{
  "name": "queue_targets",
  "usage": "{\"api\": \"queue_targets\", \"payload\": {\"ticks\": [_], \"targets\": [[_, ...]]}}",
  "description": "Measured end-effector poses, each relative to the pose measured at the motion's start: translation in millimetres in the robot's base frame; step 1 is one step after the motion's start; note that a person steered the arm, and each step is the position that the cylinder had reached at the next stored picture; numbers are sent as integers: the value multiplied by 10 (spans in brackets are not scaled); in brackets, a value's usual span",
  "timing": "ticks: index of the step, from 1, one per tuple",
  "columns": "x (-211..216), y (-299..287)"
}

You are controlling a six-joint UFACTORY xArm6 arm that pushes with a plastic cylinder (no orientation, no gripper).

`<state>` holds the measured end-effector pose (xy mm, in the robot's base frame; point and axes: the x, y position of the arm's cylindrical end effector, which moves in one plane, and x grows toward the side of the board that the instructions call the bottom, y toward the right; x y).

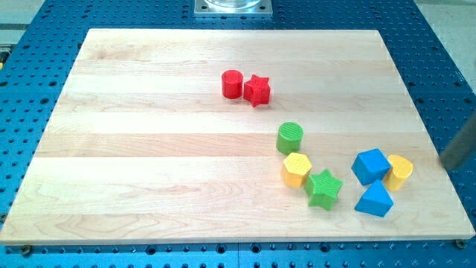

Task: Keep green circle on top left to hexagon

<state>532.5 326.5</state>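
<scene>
The green circle (290, 138) stands right of the board's centre. It touches the upper left of the yellow hexagon (296, 170), which sits just below it. A dark blurred rod enters from the view's right edge. My tip (448, 164) is at the board's right edge, far right of the green circle and just right of the yellow heart (399, 171).
A green star (324, 188) touches the hexagon's lower right. A blue cube (370, 165), the yellow heart and a blue triangle (374, 199) cluster at the lower right. A red circle (232, 83) and a red star (257, 90) sit together near the top centre of the wooden board (149, 149).
</scene>
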Motion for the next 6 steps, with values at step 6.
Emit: {"api": "queue_targets", "payload": {"ticks": [6], "targets": [[-771,-2448]]}}
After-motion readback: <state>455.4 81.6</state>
